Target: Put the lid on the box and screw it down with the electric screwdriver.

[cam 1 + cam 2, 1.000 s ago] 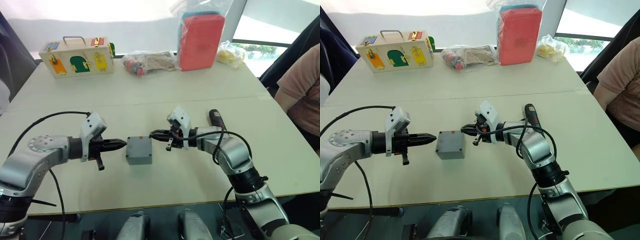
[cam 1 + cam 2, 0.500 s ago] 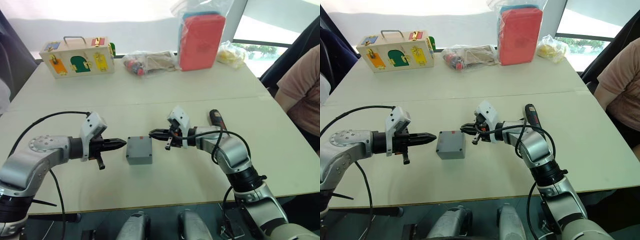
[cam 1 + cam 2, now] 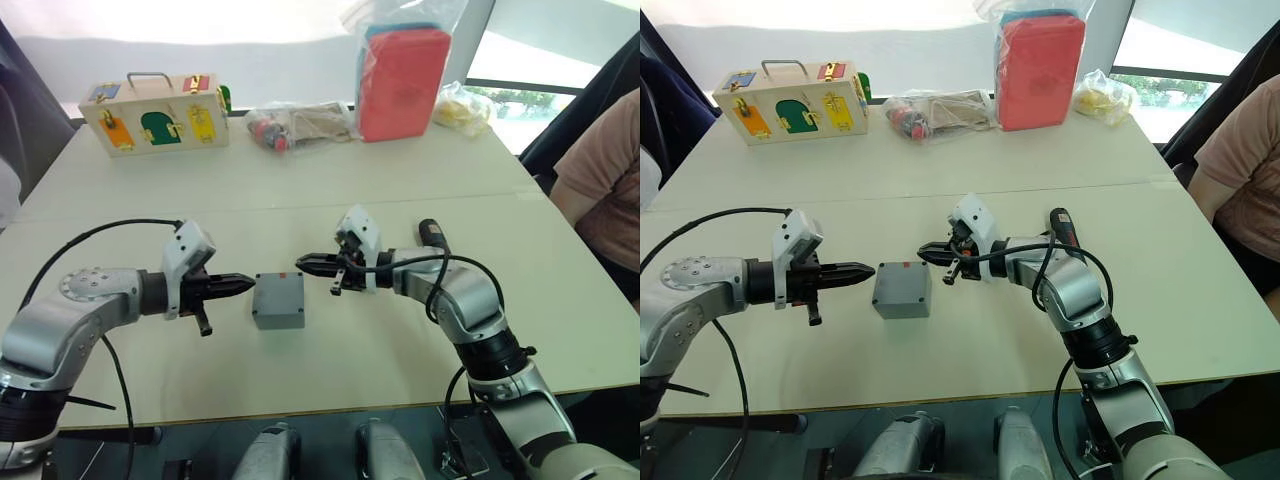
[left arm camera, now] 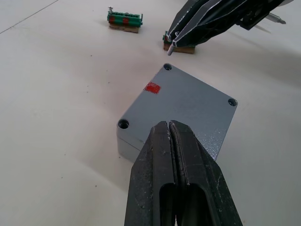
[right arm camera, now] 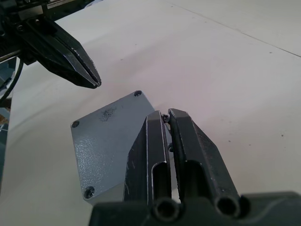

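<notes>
Since the flat grey plastic lid (image 3: pixel 278 292) already sits square on the deep grey plastic box (image 3: pixel 279 313), I'd call step one done; screwing is what's left.

Head views: box rests mid pale surface (image 3: pixel 330 180), between my two hands. My left hand (image 3: pixel 243 285) is just beside its left edge, fingers pressed together, holding nothing. My right hand (image 3: pixel 304 264) hangs just over the far right corner, fingers close together, possibly pinching something tiny — can't tell. The thick-handled black electric screwdriver (image 3: pixel 1061 228) lies on the surface behind my right forearm, untouched. Wooden latch box (image 3: pixel 155 113) and red bagged pack (image 3: pixel 402 82) at the far edge, not involved.

Left wrist view: lid top shows a small red mark (image 4: pixel 152 87) and three corner holes; the near hole (image 4: pixel 123 124) looks dark and empty, though I can't confirm whether screws are seated. Two small green connector pieces (image 4: pixel 124 20) lie beyond the box.

Right wrist view: my fingers (image 5: pixel 187 142) are narrow, tips over the lid's corner.

Judgement: lid placed, no fastening started, screwdriver pickup pending.
</notes>
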Available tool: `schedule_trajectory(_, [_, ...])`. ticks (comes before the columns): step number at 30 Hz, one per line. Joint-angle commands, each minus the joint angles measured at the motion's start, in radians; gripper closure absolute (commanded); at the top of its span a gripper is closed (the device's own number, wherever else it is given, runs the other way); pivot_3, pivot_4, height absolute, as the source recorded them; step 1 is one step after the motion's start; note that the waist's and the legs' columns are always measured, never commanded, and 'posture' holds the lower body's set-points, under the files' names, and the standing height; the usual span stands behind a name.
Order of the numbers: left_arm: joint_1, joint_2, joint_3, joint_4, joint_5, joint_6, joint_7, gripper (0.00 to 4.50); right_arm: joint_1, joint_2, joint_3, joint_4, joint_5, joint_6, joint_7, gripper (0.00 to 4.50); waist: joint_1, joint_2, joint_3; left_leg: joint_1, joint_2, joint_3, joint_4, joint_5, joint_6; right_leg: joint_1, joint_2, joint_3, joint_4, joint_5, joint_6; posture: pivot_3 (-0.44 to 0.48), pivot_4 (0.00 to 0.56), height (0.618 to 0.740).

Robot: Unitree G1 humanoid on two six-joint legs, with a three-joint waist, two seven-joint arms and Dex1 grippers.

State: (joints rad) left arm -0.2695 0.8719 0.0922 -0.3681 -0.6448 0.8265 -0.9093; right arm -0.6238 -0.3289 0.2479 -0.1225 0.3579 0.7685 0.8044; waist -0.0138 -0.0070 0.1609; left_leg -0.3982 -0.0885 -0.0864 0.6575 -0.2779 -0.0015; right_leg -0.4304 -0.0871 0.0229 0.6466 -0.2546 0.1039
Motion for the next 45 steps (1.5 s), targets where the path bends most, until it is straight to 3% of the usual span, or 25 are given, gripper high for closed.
schedule_trajectory(1, [-0.007,0.003,0.009,-0.029,-0.008,0.002,0.004,4.50,-0.012,-0.004,-0.002,-0.041,0.008,-0.008,0.003,4.37,0.000,0.000,0.000,0.000,0.000,0.000,0.000,0.000,0.000,0.000,0.000,0.000,0.000,0.000,0.000,0.000,0.150,0.740])
schedule_trajectory(28, [-0.010,-0.002,0.011,-0.036,-0.008,0.012,0.014,4.50,-0.002,0.007,0.039,0.048,-0.030,-0.054,0.015,4.37,0.000,0.000,0.000,0.000,0.000,0.000,0.000,0.000,-0.001,0.000,0.000,0.000,0.000,0.000,0.000,0.000,0.150,0.740])
schedule_trajectory(31, [-0.011,0.000,0.013,-0.033,-0.007,0.010,0.012,4.50,-0.005,0.007,0.035,0.055,-0.035,-0.063,0.010,3.59,0.000,0.000,0.000,0.000,0.000,0.000,0.000,0.000,-0.001,0.000,0.000,0.000,0.000,0.000,0.000,0.000,0.150,0.740])
schedule_trajectory(34, [-0.014,-0.001,0.012,-0.029,-0.005,0.008,0.012,4.50,-0.011,0.004,0.028,0.063,-0.039,-0.068,0.009,2.35,0.000,0.000,0.000,0.000,0.000,0.000,0.000,0.000,-0.001,0.000,0.000,0.000,0.000,0.000,0.000,0.000,0.150,0.740])
schedule_trajectory(40, [-0.028,-0.010,0.015,-0.028,-0.013,0.005,0.010,4.50,-0.023,-0.003,-0.008,0.055,-0.019,-0.060,0.004,2.35,0.000,0.000,0.000,0.000,0.000,0.000,0.000,0.000,-0.001,0.000,0.000,0.000,0.000,0.000,0.000,0.000,0.150,0.740])
schedule_trajectory(45, [-0.119,-0.012,0.023,-0.046,-0.071,0.031,-0.016,4.50,-0.075,-0.063,-0.151,-0.036,0.070,0.073,-0.019,2.35,0.004,0.000,0.000,-0.001,0.000,0.000,0.001,0.000,-0.001,0.000,0.000,0.000,0.000,0.000,0.000,0.000,0.150,0.740])
